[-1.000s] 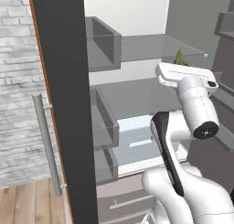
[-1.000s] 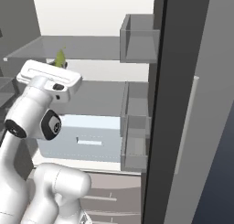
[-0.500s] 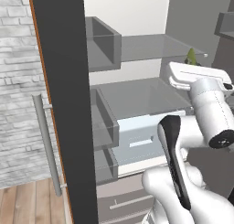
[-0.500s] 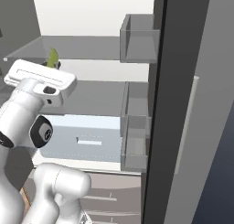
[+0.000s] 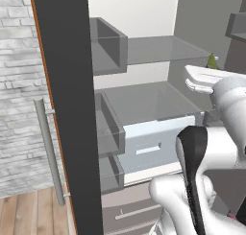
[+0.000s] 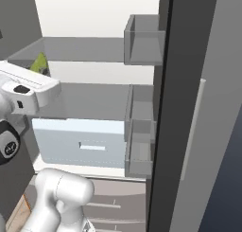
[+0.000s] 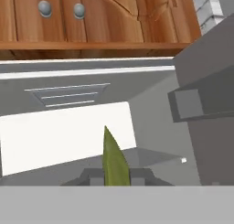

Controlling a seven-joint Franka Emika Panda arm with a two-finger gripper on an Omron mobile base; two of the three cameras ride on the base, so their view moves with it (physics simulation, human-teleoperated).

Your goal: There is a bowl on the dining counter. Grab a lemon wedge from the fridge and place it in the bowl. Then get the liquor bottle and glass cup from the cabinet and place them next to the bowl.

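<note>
Left base view: lemon wedge further right (fingers clamped).

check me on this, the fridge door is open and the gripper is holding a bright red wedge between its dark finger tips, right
Not quite: the wedge is yellow-green, not red. The hand view shows the gripper shut on a yellow-green lemon wedge. The tall grey-beige fridge does stand open, its glass shelves on show.

Yellow-green lemon wedge (point up) in front of the open fridge.
</note>
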